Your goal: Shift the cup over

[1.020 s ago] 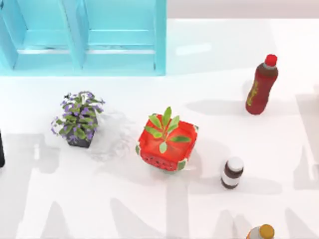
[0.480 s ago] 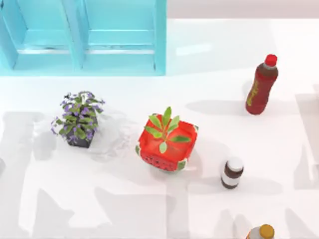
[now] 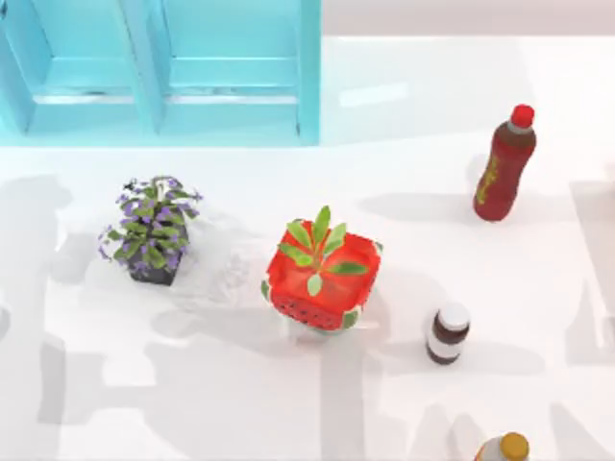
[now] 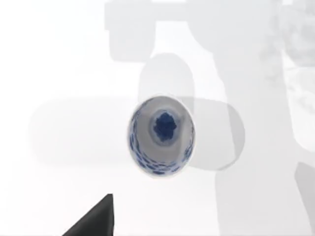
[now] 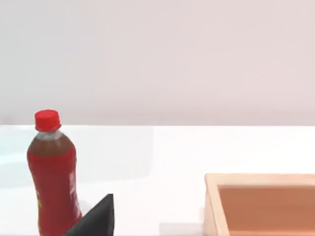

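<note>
The cup [image 3: 227,257] is blue-and-white patterned and stands on the white table, under my left gripper. In the left wrist view, a dark piece of my left gripper's body [image 4: 93,220] hangs high above the round blue-and-white patterned cup [image 4: 161,135], seen from straight above. In the right wrist view, a dark piece of my right gripper's body [image 5: 93,219] sits beside the red drink bottle [image 5: 53,172]. Arm shadows lie across the table's left side.
A cyan cabinet [image 3: 163,72] stands at the back left. The red bottle [image 3: 504,165] is at the back right, and a small brown white-capped bottle [image 3: 448,333] is right of the pot. An orange-capped bottle [image 3: 504,449] is at the front edge. A wooden box [image 5: 261,204] is near the right gripper.
A dark arm part at the top view's left edge has gone out of the picture. The arm shadow on the table's left side has moved toward the back. No object has moved.
</note>
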Tool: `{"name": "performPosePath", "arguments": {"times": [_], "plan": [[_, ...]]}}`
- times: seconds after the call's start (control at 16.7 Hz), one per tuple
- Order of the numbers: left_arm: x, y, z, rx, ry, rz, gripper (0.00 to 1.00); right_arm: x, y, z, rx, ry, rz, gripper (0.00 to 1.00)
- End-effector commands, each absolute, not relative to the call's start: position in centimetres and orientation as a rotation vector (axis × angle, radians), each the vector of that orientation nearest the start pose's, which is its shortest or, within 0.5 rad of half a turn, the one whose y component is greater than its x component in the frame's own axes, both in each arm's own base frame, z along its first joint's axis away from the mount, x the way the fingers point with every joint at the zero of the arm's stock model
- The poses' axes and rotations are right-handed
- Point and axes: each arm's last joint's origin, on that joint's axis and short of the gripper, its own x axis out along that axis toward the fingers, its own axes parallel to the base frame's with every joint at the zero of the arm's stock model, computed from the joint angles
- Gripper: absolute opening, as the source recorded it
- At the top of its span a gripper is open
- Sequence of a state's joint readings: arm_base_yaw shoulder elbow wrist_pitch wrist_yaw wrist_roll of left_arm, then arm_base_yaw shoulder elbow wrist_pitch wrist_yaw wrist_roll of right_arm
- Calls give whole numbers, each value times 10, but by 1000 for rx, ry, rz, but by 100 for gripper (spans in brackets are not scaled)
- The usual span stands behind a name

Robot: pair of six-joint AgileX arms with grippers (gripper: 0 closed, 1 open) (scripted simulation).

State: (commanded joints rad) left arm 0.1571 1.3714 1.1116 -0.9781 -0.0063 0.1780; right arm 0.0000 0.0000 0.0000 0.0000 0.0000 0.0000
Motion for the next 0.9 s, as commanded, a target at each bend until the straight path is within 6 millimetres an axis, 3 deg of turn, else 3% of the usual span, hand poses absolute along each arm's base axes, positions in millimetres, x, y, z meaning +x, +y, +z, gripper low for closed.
{"name": "performPosePath", "arguments": {"times": [0.42,0.9], "plan": [[307,63,241,25,1536,-10,100,106,-1,160,0,0,0,100],[314,65,238,20,1570,-19,100,106,-1,160,0,0,0,100]]}}
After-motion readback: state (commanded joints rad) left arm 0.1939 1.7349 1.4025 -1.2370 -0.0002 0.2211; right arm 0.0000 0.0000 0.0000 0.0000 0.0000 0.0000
